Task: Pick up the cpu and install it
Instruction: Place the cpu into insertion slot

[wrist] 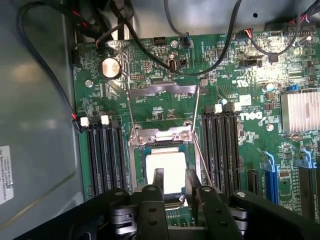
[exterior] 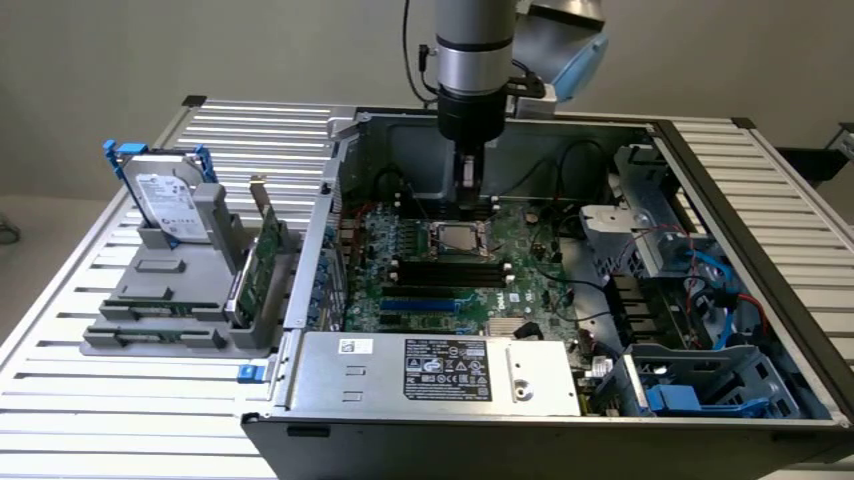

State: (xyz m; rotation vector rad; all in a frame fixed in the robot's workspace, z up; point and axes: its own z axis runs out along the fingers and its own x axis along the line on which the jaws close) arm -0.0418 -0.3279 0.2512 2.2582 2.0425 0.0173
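silvery-white across the cpu (wrist: 169, 167); dark green over the motherboard (wrist: 165, 102); bright blue on the expansion slot (wrist: 272, 180); ribbed silver on the heatsink (wrist: 300, 112); pale grey slats along the table (exterior: 120, 400); black label on the grey power supply (exterior: 360, 375).

High exterior; close wrist above motherboard (wrist: 220, 90)

One cpu (wrist: 172, 162) (silver-topped), one hard drive (exterior: 167, 195), one power supply (exterior: 441, 370).

A slatted metal table (exterior: 80, 420) carries an open computer case (exterior: 400, 450) and grey rack (exterior: 160, 335).
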